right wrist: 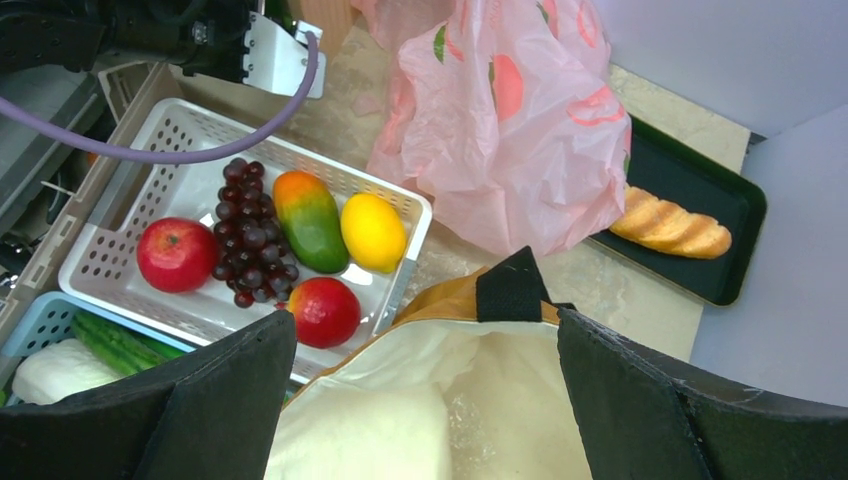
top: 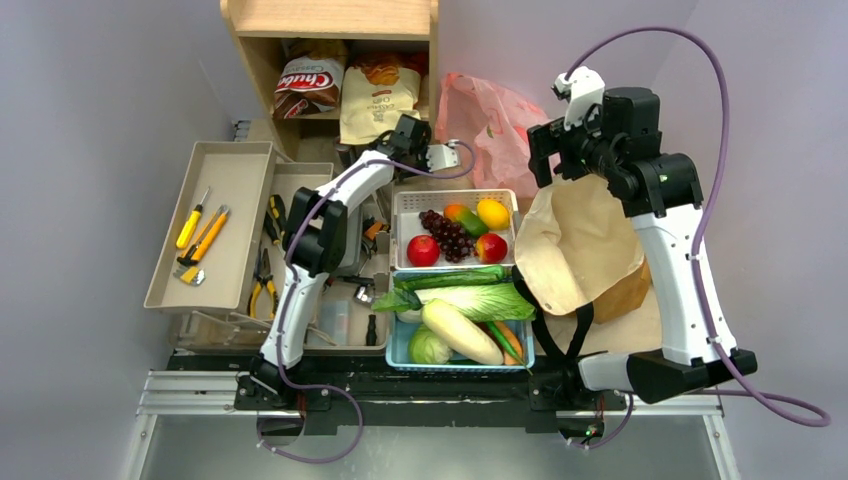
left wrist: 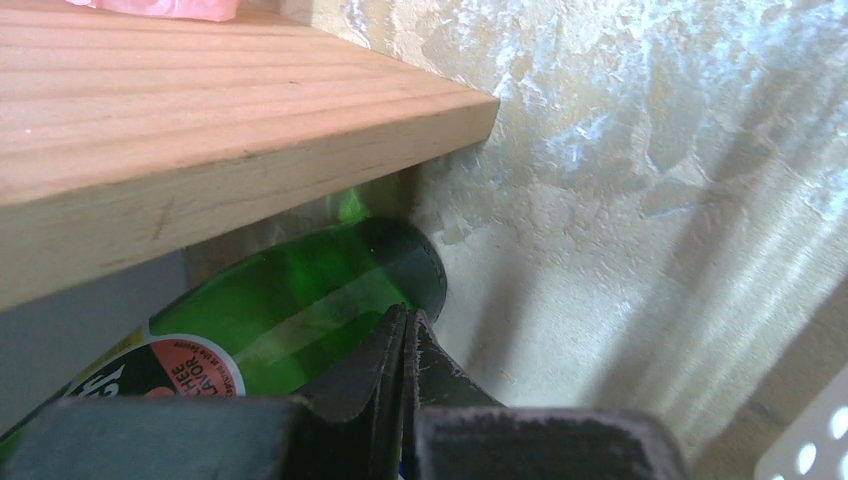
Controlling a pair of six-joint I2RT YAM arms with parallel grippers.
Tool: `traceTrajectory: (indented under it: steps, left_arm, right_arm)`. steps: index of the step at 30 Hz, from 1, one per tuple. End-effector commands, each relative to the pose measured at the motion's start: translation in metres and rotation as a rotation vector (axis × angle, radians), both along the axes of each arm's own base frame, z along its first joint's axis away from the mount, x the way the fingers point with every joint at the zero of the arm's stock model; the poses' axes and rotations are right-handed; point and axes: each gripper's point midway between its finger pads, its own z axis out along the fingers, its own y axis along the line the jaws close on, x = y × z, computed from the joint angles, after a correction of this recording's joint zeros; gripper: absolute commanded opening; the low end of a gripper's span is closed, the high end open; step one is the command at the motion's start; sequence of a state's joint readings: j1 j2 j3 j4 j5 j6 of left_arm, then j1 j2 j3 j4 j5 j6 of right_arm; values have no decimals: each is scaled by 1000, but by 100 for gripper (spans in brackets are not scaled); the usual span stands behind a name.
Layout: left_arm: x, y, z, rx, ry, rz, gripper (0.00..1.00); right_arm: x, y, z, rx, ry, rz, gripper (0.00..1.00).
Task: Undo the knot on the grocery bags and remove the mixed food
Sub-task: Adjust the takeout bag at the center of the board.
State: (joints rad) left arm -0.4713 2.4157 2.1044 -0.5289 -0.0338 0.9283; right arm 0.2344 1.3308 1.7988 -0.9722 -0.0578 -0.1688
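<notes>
Currently the pink bag [right wrist: 510, 120] stands far on the table [right wrist: 650, 300], between the white basket [right wrist: 340, 170] and the bread tray [right wrist: 740, 215], with little room either side. Its film is judged light, soft, slippery and tearable. Grasp the gathered top; no knot is discernible. The right claw [right wrist: 425, 330] gapes wide and empty over the brown bag [right wrist: 490, 400]. The left claw [left wrist: 405, 335] is closed on nothing beside a green bottle [left wrist: 300, 300].

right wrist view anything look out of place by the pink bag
The thin pink plastic bag slumps over one end of the dark rectangular tray, hiding part of the golden bread loaf lying on it.
</notes>
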Motion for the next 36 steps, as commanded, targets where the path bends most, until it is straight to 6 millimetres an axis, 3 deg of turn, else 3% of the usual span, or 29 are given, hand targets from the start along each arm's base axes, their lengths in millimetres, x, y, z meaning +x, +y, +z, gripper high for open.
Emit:
traceTrajectory:
  steps: [1, 4, 6, 9, 12, 16, 21, 27, 33, 36]
  left_arm:
    - [29, 8, 6, -4, -90, 35, 0]
    - [25, 5, 12, -33, -90, 37, 0]
    - [5, -6, 21, -100, -39, -36, 8]
    - [-34, -33, 55, -227, -17, -175, 25]
    - [-63, -48, 67, -266, 6, -223, 34]
    - [-83, -59, 84, -324, 20, -216, 45]
    - [-103, -66, 131, -457, 21, -199, 54]
    - [-159, -84, 189, -674, 121, -207, 59]
    - [-226, -112, 214, -830, 292, -264, 65]
    - [-258, -136, 230, -926, 448, -247, 69]
  right_arm:
    - [-5, -13, 18, -51, -35, -26, 99]
    - [-12, -25, 16, -120, -12, -46, 99]
    - [-19, -40, 10, -205, 37, -74, 99]
    - [-33, -61, 3, -309, 113, -121, 99]
    - [-49, -77, -4, -371, 166, -165, 99]
    - [-66, -105, -19, -487, 243, -242, 99]
    - [-78, -132, -20, -497, 290, -332, 99]
    - [-81, -157, -32, -489, 339, -385, 99]
    - [-69, -173, -53, -436, 387, -393, 99]
    - [-60, -177, -59, -409, 405, -381, 96]
